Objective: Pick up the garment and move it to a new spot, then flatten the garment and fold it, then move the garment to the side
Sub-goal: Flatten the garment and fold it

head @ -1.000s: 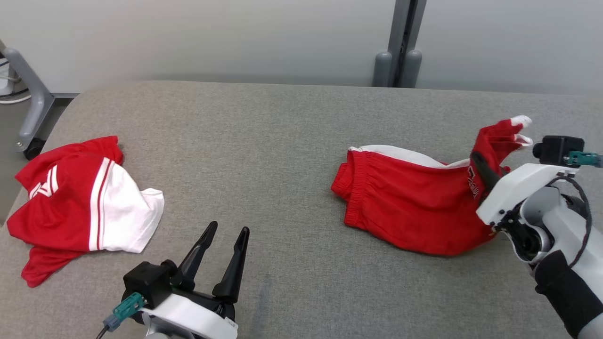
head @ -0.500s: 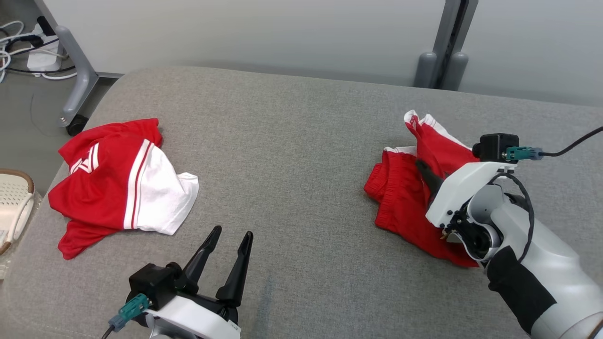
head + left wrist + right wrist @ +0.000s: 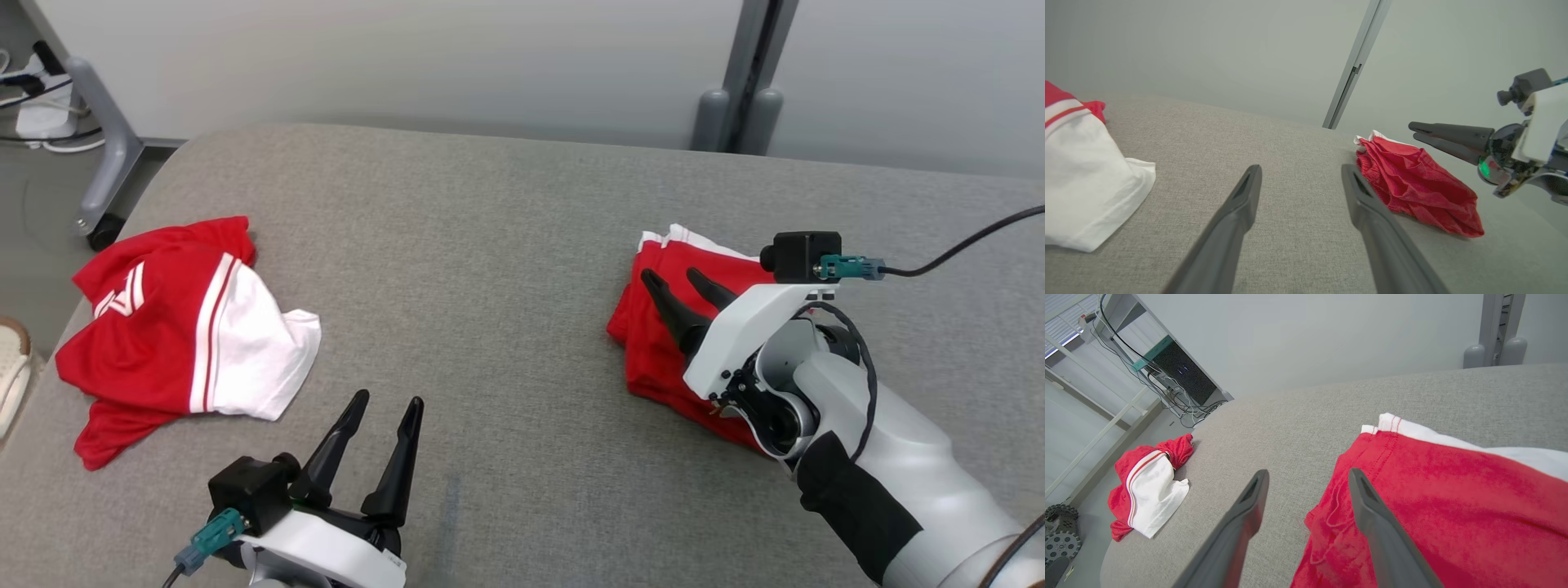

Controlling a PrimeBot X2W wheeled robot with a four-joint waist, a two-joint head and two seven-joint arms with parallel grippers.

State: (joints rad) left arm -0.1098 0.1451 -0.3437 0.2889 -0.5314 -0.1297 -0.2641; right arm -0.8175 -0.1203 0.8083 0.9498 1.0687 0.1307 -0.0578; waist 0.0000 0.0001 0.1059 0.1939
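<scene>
1. At your left, the red-and-white jersey [image 3: 180, 327] carries white block lettering on its red panel, but folds cut it off and you cannot read it.
2. Your task piece, the red garment [image 3: 649, 351], lies bunched on the right half of the grey surface [image 3: 490, 245], with white trim along its far side.
3. Your right gripper [image 3: 672, 279] hangs just above that garment, fingers spread wide with nothing between them.
4. Your left gripper [image 3: 387, 400] is spread wide too, gripping nothing, over bare surface near the front edge.
5. You have a broad bare stretch between the two pieces; the jersey sits close to the rounded left edge.
6. That surface is woven, padded fabric; the garment is soft knit with stitched hems. A grey post [image 3: 727, 106] stands behind the far edge.
</scene>
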